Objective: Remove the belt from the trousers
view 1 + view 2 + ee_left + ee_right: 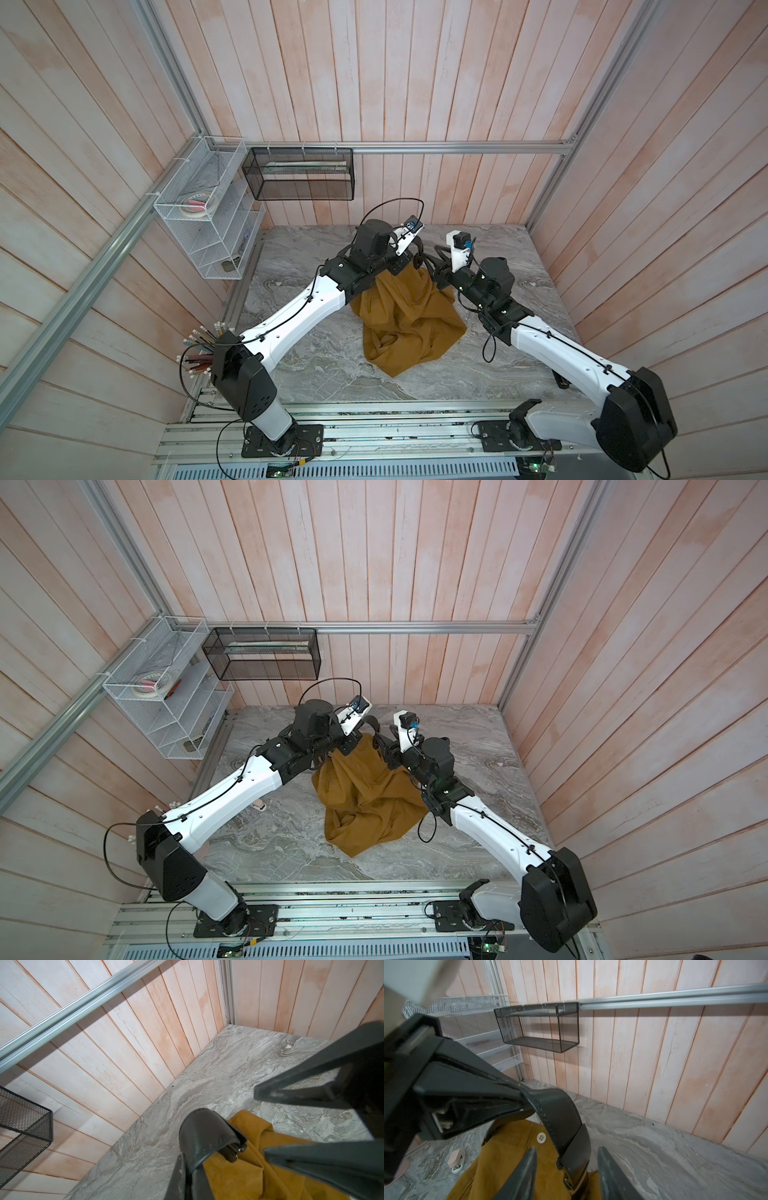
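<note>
**A:** L claw (519,1093) status?
**B:** Fully closed, pinched flat on the belt (556,1113). Judged an anchor pt: strap held high, for hanging the waist off it and opening up the waistband.

**A:** R claw (567,1149)?
**B:** Parted wide enough to clear the strap, gripping nothing. Fingers (527,1167) either side of strap at the buckle (568,1180) end, no contact visible. Prob. staged for a fresh grip at the stiff end, best spot for pull transfer.

**A:** Belt posn?
**B:** Arched from L claw across to R claw, raised over the far part of the worktop (316,374). Then down behind the waistband, dark run visible near the button (541,1137). Extent of threading left: cannot tell.

**A:** Trousers (409,316)?
**B:** Waist lifted up at L claw only, legs heaped on worktop below. Heap weight likely meant as counter-hold during pull.

**A:** Handling notes?
**B:** Strap semi-stiff, fabric soft. Expect fabric drag w/ strap if pulled w/o counter-hold. Possible buckle snag at the waistband. Recommend pull along strap axis, not upward.

**A:** Progress?
**B:** Incomplete, as judged. Strap not yet clear of trousers. Re-grip and draw-out outstanding.
</note>
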`<control>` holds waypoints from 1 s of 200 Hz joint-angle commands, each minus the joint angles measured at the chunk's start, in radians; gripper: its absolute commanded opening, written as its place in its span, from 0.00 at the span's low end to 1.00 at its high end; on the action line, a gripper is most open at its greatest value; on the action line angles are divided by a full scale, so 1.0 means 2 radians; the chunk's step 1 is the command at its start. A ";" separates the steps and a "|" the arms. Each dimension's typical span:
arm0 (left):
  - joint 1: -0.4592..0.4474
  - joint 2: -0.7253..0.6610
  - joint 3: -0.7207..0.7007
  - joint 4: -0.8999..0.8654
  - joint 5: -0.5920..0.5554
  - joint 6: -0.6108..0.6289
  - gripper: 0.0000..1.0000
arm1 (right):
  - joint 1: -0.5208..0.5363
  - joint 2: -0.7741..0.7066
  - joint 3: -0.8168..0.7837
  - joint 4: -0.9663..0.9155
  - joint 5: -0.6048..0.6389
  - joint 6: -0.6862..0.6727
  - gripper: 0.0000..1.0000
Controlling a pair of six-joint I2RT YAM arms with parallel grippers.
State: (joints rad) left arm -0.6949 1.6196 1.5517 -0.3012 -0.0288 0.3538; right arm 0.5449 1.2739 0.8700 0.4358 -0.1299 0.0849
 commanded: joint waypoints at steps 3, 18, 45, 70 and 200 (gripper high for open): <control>-0.002 -0.029 0.017 0.031 0.023 -0.023 0.00 | 0.003 0.014 0.030 -0.020 0.001 -0.010 0.48; -0.002 -0.030 0.016 0.032 0.024 -0.025 0.00 | 0.002 0.022 0.034 -0.024 0.005 -0.012 0.42; -0.002 -0.030 0.015 0.035 0.031 -0.030 0.00 | 0.003 0.033 0.041 -0.028 0.007 -0.017 0.36; -0.002 -0.029 0.015 0.037 0.035 -0.033 0.00 | 0.003 0.042 0.046 -0.032 0.009 -0.019 0.37; -0.002 -0.036 0.015 0.044 0.050 -0.051 0.00 | 0.003 0.060 0.038 -0.029 0.010 -0.019 0.02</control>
State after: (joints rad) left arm -0.6941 1.6192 1.5517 -0.3004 0.0059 0.2958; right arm 0.5484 1.3735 0.9371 0.3962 -0.1200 0.0429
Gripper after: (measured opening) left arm 0.075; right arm 0.120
